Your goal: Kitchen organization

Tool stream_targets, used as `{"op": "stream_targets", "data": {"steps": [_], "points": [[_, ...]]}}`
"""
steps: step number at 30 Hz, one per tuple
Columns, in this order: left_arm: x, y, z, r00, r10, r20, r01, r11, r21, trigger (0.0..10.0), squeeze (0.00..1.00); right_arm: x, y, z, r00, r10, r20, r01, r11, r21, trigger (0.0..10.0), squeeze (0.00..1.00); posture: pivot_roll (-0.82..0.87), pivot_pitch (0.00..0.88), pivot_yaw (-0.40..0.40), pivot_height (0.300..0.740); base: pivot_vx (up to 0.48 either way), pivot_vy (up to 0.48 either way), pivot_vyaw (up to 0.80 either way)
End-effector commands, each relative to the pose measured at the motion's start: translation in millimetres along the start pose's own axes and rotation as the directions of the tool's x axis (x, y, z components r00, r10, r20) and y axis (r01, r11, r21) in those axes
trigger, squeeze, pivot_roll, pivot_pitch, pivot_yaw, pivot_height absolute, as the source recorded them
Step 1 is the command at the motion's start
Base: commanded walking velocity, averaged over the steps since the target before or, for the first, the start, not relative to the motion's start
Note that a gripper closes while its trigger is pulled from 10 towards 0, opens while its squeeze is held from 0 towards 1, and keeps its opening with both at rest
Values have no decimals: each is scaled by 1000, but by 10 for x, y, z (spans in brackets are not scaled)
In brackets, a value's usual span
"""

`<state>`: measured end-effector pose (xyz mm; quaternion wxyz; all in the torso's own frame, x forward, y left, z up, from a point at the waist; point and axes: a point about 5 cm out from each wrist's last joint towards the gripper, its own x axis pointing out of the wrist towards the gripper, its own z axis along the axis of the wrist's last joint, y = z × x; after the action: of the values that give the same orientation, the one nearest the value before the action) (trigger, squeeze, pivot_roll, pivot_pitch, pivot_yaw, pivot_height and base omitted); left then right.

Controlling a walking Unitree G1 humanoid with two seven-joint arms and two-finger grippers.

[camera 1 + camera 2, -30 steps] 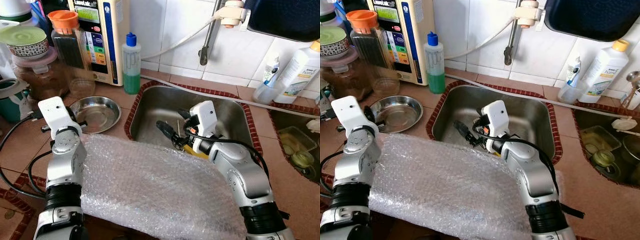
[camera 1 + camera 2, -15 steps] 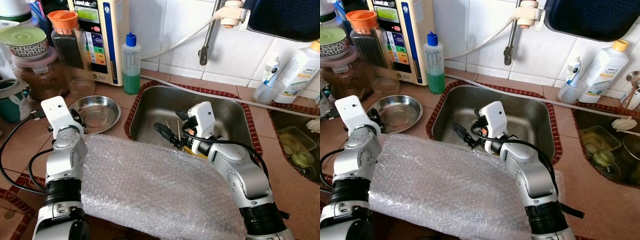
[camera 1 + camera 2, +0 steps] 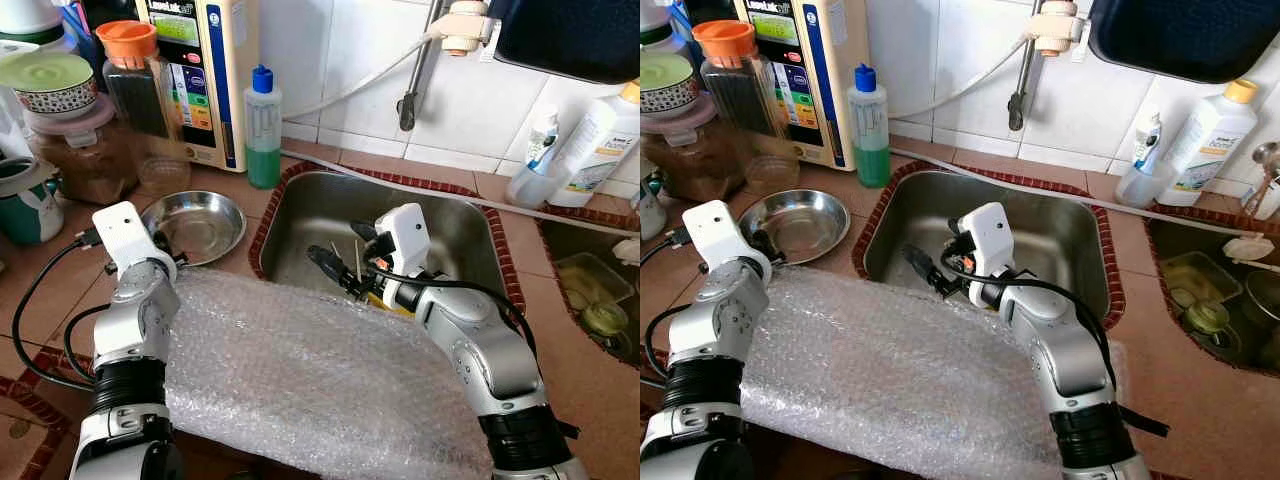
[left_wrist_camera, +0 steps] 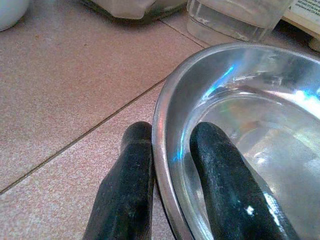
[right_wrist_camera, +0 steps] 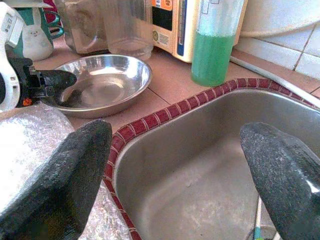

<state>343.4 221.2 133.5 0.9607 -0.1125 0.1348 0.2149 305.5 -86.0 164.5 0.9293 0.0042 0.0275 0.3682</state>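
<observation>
Close-up, left gripper straddling steel bowl rim, right gripper spread over sink.

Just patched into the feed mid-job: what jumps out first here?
The big sheet of bubble wrap draped over the counter's front edge. At its far left corner, the left pincer straddles the rim of the steel bowl, one finger inside, one outside. The right pincer hangs open over the sink.

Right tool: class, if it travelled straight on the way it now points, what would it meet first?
Probably the sink's far wall and red-tiled rim, then the steel bowl beyond on the counter. The right tool is open over the basin; depth is unclear.
</observation>
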Motion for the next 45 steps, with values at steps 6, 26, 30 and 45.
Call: {"op": "stream_targets", "data": {"steps": [6, 26, 30, 45], "points": [[-5, 48, -6, 1000, 18, 10, -18, 1000, 2, 0, 0, 5, 9, 39, 1000, 8, 12, -7, 1000, -8, 10000, 0, 80, 16, -38, 740, 0, 0, 0], [-51, 13, 30, 996, -25, 89, 25, 1000, 4, 0, 0, 14, 24, 35, 1000, 13, 11, -13, 1000, -4, 10000, 0, 80, 18, -38, 740, 0, 0, 0], [-70, 15, 102, 984, -33, 174, 28, 999, 35, 0, 0, 15, 24, 30, 1000, 13, 10, -13, 1000, -2, 10000, 0, 82, 17, -39, 740, 0, 0, 0], [-207, -100, 309, 906, -126, 404, 114, 992, 55, 0, 0, 41, 2, 39, 1000, 6, 15, -6, 1000, -5, 10000, 0, 86, 7, -41, 740, 0, 0, 0]]}}
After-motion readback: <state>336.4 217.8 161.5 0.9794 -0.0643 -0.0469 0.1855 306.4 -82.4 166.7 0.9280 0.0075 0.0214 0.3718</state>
